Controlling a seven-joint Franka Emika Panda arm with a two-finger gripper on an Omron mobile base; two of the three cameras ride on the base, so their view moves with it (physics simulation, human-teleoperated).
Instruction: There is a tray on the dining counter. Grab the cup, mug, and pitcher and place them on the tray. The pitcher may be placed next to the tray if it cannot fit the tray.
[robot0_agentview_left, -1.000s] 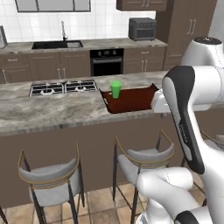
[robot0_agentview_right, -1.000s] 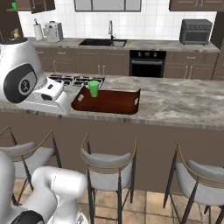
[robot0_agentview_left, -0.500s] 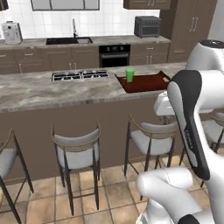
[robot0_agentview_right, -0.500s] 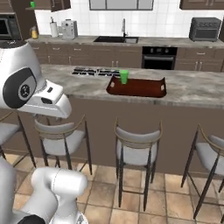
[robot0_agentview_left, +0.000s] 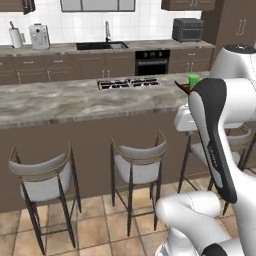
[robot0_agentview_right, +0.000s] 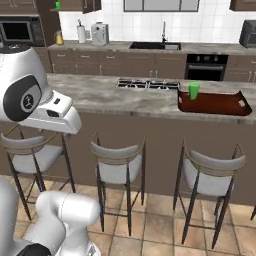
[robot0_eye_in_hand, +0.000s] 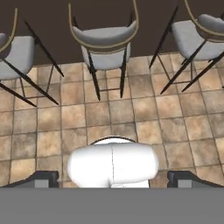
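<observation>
Hand (robot0_eye_in_hand: 113, 178) looks straight down at the tiled floor (robot0_eye_in_hand: 109, 113) with its two dark fingertips (robot0_eye_in_hand: 43, 177) set wide apart at the bottom of its own view and nothing between them, so it is open and empty. Grey-seated bar stools (robot0_eye_in_hand: 104, 40) stand at 12 o'clock there, which puts the hand high, on the near side of the dining desk (robot0_agentview_right: 110, 95) and above the height of its top. In the right base view the tray (robot0_agentview_right: 215, 102) lies on that desk at about 3 o'clock, just past the gas hob (robot0_agentview_right: 147, 84), and a small green vessel (robot0_agentview_right: 194, 90) stands upright on the tray's left end; it is too small to tell whether it is the cup or the mug. In the left base view the same vessel (robot0_agentview_left: 194, 80) shows at 2 o'clock, partly behind the arm. What looks like the pitcher (robot0_agentview_right: 59, 37), a small amber shape, stands on the back desk (robot0_agentview_right: 150, 47) at 11 o'clock, beside the microwave (robot0_agentview_right: 20, 31) and left of the paper-towel roll (robot0_agentview_right: 81, 33). A green speck (robot0_agentview_right: 58, 5) sits higher, on the cabinet above it, and may be the other vessel. The coming move turns on this: the remaining things lie away from the hand, across the dining desk, well apart from the tray, and the pitcher's long axis appears upright. I judge one of three placed.
</observation>
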